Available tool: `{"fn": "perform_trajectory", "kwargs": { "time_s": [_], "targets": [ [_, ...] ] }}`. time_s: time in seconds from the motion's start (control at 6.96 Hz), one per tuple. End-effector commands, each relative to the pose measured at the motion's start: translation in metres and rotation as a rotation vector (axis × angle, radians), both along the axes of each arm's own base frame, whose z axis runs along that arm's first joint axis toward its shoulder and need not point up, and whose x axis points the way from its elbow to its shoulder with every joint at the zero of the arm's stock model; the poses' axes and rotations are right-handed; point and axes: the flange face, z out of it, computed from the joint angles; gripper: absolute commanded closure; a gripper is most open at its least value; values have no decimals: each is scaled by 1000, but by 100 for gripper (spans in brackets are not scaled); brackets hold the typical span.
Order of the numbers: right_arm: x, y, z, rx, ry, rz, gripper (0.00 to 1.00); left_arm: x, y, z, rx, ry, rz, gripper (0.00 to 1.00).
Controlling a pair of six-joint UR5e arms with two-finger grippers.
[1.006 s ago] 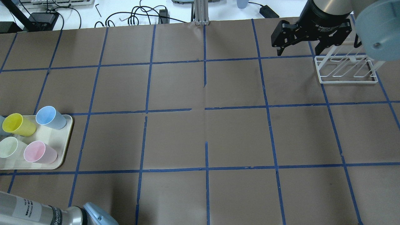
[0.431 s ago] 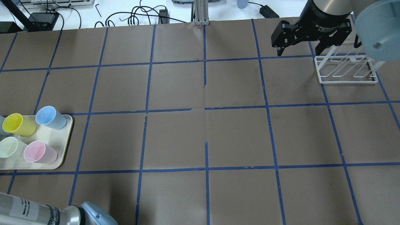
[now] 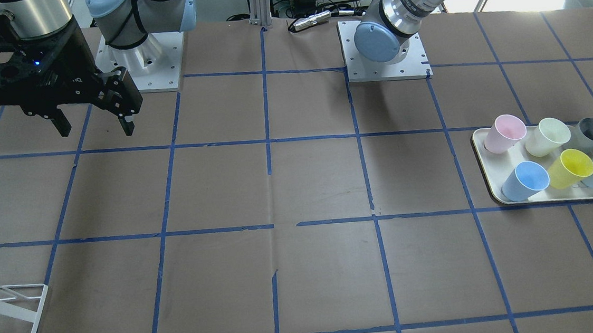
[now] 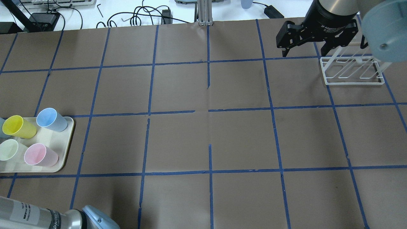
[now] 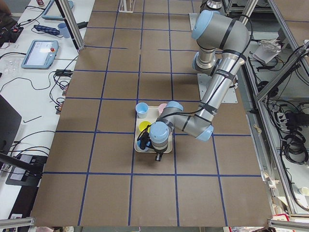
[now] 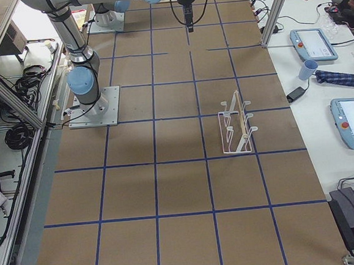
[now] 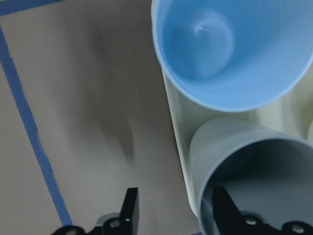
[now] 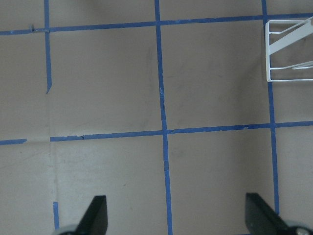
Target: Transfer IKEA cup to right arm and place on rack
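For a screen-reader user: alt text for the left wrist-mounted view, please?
The left tool is open astride the wall of the grey IKEA cup, one finger inside, one outside over the brown table. A light blue cup stands beside it on the cream tray.

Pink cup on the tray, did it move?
No. The pink cup sits at the same corner of the cream tray, beside the pale green cup, as before.

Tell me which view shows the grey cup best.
The left wrist view: the grey cup fills the corner, the open left claw straddling its wall. The front-facing view shows it small on the tray, partly behind the claw. Overhead misses it; in exterior left, the left arm covers it.
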Motion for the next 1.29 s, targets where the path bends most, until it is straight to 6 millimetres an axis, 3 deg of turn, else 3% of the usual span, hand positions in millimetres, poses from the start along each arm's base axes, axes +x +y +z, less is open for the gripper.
{"fn": "perform_trajectory", "kwargs": {
  "time_s": [0.0,0.57,0.86,1.15],
  "targets": [
    [0,0,0,-1,0,1,0,-1,-4,7,-6,-11,-7,55],
    [1,0,1,-4,-3,1,0,-7,-2,1,-6,20,-6,73],
    [0,0,1,-4,-3,0,0,-3,-4,8,-13,12,-6,98],
    [1,0,1,-4,-5,2,0,-4,-4,9,-11,12,-6,100]
  ]
}}
